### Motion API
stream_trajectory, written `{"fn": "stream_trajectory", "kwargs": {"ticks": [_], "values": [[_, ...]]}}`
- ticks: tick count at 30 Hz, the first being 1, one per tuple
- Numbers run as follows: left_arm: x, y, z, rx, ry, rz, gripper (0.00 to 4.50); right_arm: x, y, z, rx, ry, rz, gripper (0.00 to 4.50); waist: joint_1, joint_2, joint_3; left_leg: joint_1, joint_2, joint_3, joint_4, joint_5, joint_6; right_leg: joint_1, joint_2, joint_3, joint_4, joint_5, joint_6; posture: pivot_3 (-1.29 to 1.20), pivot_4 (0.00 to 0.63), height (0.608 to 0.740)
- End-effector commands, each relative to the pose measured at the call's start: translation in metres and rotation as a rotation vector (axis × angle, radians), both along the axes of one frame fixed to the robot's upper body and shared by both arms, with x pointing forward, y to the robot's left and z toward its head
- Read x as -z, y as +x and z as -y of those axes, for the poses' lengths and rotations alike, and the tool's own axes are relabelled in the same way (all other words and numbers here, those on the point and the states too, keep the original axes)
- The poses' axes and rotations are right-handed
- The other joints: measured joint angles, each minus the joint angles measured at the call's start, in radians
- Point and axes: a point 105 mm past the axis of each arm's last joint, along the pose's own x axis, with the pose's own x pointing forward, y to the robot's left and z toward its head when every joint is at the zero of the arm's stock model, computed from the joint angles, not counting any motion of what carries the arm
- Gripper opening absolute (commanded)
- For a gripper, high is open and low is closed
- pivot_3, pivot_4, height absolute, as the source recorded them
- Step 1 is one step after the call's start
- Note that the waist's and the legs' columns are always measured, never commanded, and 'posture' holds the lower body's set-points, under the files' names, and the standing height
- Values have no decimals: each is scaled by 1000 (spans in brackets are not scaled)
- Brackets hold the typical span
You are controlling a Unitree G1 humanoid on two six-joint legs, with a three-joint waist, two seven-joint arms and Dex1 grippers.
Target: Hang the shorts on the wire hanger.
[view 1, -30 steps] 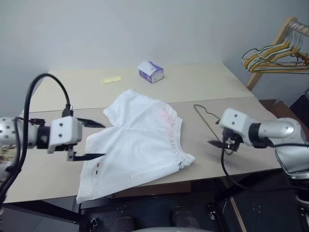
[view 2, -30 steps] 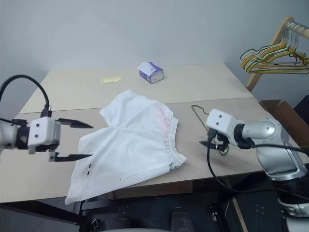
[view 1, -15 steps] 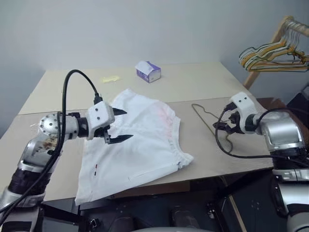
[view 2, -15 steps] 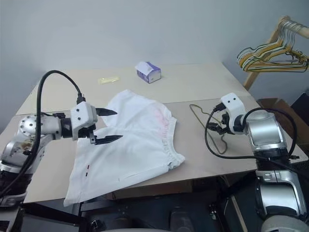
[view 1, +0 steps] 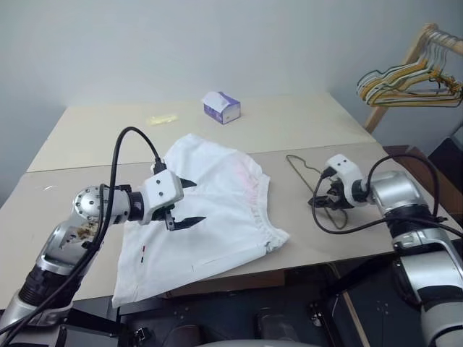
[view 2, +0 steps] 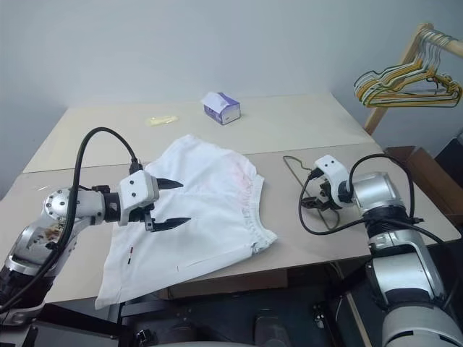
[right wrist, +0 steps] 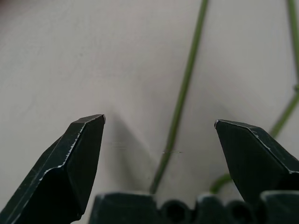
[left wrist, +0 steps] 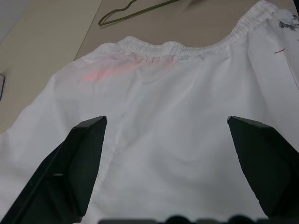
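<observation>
While both end effectors gape empty, we list shorts [view 1: 210, 210] beneath the left end effector [view 1: 189, 202], wire hanger [right wrist: 180, 107] between the right end effector's [right wrist: 159, 122] fingers.

Beige table [view 1: 304, 126]: shorts [view 1: 217, 210] spread flat at front, wire hanger [view 1: 307, 177] beside them, tissue box [view 1: 221, 107] and small yellow item [view 1: 163, 120] farther back.
</observation>
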Motion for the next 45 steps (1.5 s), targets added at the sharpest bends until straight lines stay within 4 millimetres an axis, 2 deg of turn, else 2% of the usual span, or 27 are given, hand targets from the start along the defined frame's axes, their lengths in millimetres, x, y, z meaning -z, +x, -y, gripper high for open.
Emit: {"fn": "stream_trajectory", "kwargs": {"ticks": [1,6,9,20,25,28,31,34,38,41,45], "values": [[-11,-2,-2,-13,8,45,4475,-7,7,-1,-21,-11,17,4387,2,0,0,0,0,0,0,0,0,0,0,0,0,0,0,23,0,740],[-9,-5,-3,-18,18,46,4475,3,8,3,58,-20,-34,4387,2,0,0,1,0,0,0,0,0,1,0,0,0,0,0,32,0,740],[-8,-7,-3,-18,17,41,4500,6,8,5,79,-9,-55,3786,2,0,0,1,0,0,0,0,0,1,0,0,0,0,0,29,0,740],[-10,-1,-4,-20,36,62,4500,19,3,3,61,-46,-118,48,2,0,-1,1,0,0,0,0,0,2,0,0,0,0,0,24,0,740],[-17,3,2,-49,-41,55,4500,18,8,1,87,-57,-66,13,0,-3,-4,1,0,-1,0,0,0,2,0,0,0,0,0,19,0,740],[-21,8,7,-90,-145,22,4500,1,20,-6,123,-14,38,13,-3,-5,-6,2,0,-1,0,0,0,4,0,0,0,1,0,9,0,740],[-31,22,14,-194,-357,-63,4500,-40,28,-23,100,0,268,13,0,-3,-5,1,0,-1,0,0,0,3,0,0,0,1,1,-9,0,740],[-46,32,22,-245,-586,-173,4500,-73,16,-49,42,42,451,13,1,-1,-4,-2,0,-4,0,0,0,-1,0,0,1,1,1,-30,0,740],[-60,37,30,-254,-861,-332,4500,-106,-14,-92,-82,134,656,13,-2,0,-5,-3,0,-9,0,0,0,-2,0,0,0,1,2,-57,0,740],[-70,41,34,-253,-998,-406,4500,-120,-34,-122,-155,196,747,13,-2,0,-5,-1,-1,-9,0,0,0,0,-1,0,0,1,2,-72,0,740],[-80,44,39,-239,-1066,-428,4500,-130,-54,-150,-248,251,826,13,-5,0,-5,0,-1,-6,0,0,0,1,0,0,0,2,2,-83,0,740]]}}
